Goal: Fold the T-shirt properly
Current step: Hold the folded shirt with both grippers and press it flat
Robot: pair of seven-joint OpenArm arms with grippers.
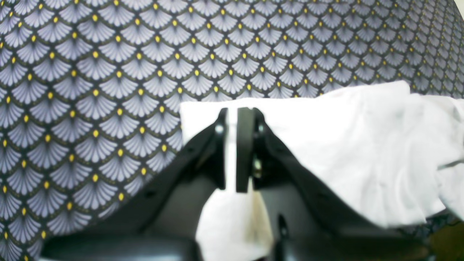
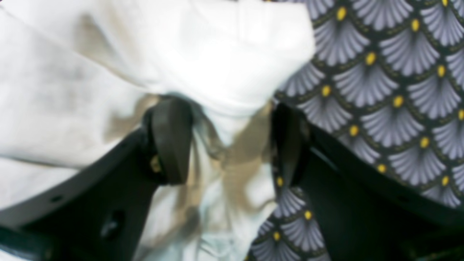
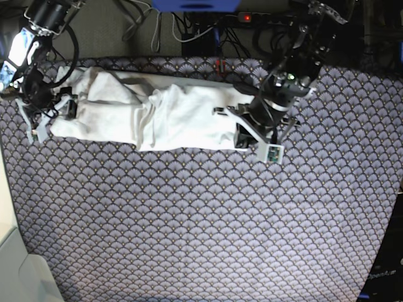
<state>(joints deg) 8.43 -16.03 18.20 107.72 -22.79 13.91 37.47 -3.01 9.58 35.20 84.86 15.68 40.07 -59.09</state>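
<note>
Currently, 1 white T-shirt [image 3: 151, 116], folded into a long wrinkled band, lies across the far part of the purple scallop-patterned tablecloth [image 3: 201, 220], stretched between my 2 arms.

Left gripper [image 1: 232, 112]: shut empty above the shirt at its end nearest that arm; a sliver of the white cloth below shows between my 2 black fingers [image 1: 244, 148].

Right gripper [image 2: 228, 141]: jaws spread wide at the opposite end, bunched white fabric lying between the pads [image 2: 172, 137] and draped above them; whether they actually pinch it I cannot tell.
</note>
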